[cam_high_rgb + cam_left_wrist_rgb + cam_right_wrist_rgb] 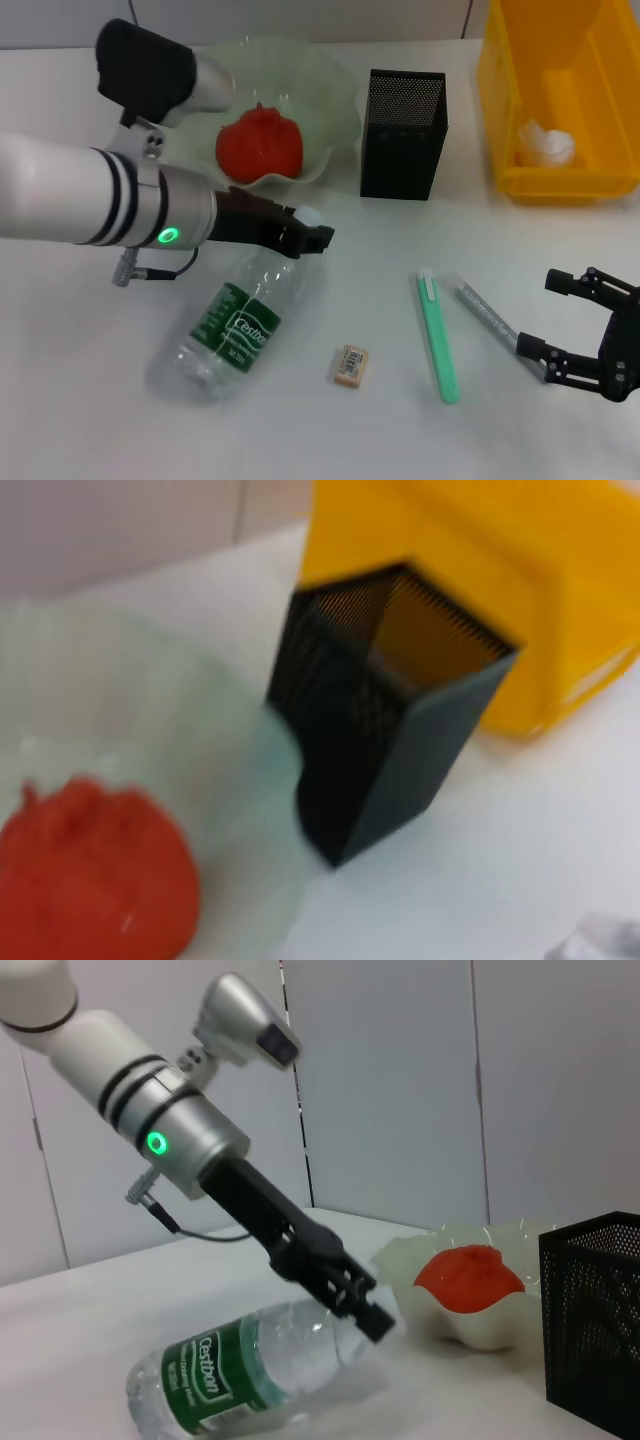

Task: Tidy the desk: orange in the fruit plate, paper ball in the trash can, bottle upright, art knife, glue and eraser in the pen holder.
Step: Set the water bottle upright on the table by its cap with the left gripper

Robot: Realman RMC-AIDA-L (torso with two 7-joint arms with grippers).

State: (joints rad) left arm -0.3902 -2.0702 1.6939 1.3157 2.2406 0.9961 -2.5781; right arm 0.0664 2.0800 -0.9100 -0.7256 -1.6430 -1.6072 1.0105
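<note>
The bottle (238, 325) lies on its side on the white table, its white cap (310, 215) pointing at the fruit plate (340, 95). My left gripper (305, 238) is shut on its neck, also seen in the right wrist view (365, 1305). The orange (260, 143) sits in the plate. The paper ball (545, 145) lies inside the yellow trash can (500, 90). The black mesh pen holder (403, 133) stands between plate and can. The eraser (351, 365), green art knife (437, 335) and grey glue stick (487, 313) lie on the table. My right gripper (557, 318) is open beside the glue.
The left wrist view shows the pen holder (380, 740), the trash can (480, 580), the orange (90, 870) and the plate (210, 730) close together. A white wall runs behind the table.
</note>
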